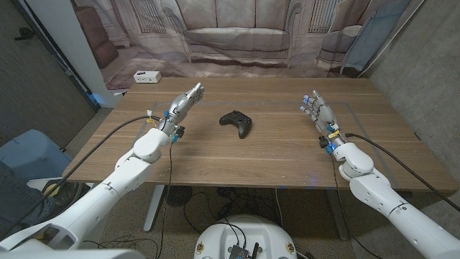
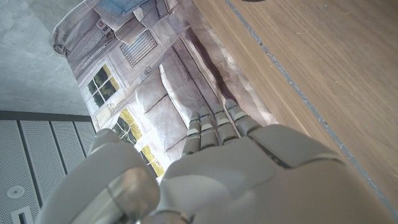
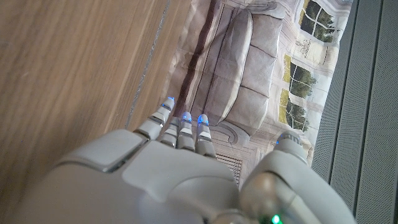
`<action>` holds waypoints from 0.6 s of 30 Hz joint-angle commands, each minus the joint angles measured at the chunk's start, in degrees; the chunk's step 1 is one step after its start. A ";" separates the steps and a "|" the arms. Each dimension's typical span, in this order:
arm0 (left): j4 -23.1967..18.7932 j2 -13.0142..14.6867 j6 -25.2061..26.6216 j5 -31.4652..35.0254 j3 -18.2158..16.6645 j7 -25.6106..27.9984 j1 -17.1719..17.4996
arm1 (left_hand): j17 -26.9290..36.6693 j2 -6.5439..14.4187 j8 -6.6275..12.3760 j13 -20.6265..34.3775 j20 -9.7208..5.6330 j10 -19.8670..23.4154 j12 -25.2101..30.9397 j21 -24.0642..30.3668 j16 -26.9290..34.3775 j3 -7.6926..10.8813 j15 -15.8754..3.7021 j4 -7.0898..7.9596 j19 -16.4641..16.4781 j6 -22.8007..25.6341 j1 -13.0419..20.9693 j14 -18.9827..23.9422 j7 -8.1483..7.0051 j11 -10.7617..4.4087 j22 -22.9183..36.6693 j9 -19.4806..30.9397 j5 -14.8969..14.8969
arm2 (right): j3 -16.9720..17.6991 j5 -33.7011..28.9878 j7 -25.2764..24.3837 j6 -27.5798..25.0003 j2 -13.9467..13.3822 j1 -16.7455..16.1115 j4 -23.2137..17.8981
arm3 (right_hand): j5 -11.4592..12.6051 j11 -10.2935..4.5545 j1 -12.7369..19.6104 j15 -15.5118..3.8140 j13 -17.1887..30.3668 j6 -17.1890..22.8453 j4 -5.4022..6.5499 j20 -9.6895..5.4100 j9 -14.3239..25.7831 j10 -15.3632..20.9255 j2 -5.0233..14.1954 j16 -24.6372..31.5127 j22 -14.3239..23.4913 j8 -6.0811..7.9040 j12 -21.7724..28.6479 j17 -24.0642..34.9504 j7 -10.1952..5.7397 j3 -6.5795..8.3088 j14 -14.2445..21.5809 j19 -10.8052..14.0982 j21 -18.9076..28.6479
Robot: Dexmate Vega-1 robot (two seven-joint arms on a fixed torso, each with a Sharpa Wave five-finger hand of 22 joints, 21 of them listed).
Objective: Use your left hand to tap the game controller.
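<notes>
A black game controller (image 1: 236, 123) lies on the wooden table (image 1: 273, 155), a little behind its middle. My left hand (image 1: 182, 106) is raised over the table to the controller's left, apart from it, fingers stretched out together toward the back and holding nothing. In the left wrist view the left hand (image 2: 230, 168) shows its back with straight fingers beside the table edge. My right hand (image 1: 318, 111) stands at the controller's right, well apart, fingers extended and empty. The right wrist view shows the right hand (image 3: 168, 174) from behind with straight fingers.
A white power strip (image 1: 146, 77) lies on the table at its back left corner. A printed backdrop of a sofa (image 1: 237, 36) hangs behind the table. A light blue chair (image 1: 25, 155) stands at the left. Cables run along both arms.
</notes>
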 commanded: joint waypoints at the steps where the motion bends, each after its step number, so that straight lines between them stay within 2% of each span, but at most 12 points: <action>1: -0.02 -0.52 -0.56 -4.04 -1.23 -1.14 1.62 | 0.15 -0.49 -0.06 0.12 0.29 0.43 -0.09 -0.16 0.00 -0.26 0.21 0.00 0.16 0.04 0.14 0.32 0.02 0.08 0.10 -0.07 -0.22 | -0.02 1.05 0.61 0.62 0.84 0.42 1.37 | 0.06 0.36 0.22 0.45 0.21 0.08 -0.34 -0.48 0.04 0.25 -0.23 -0.01 0.12 0.00 0.03 0.15 0.46 0.13 -0.13 -0.08 0.01; 18: -0.87 -0.58 0.53 -4.43 -1.28 -0.27 2.61 | 0.16 -0.52 0.09 0.12 0.47 0.62 -0.07 -0.25 0.06 -0.38 0.17 -0.03 0.16 0.44 0.05 0.51 -0.09 -0.07 0.10 -0.07 -0.23 | 0.08 1.99 1.38 0.36 0.82 0.63 2.12 | 0.09 0.31 0.38 0.53 0.21 0.02 -0.35 -0.26 0.04 0.31 0.05 -0.01 0.12 -0.07 0.05 0.16 0.44 0.25 -0.12 -0.16 -0.01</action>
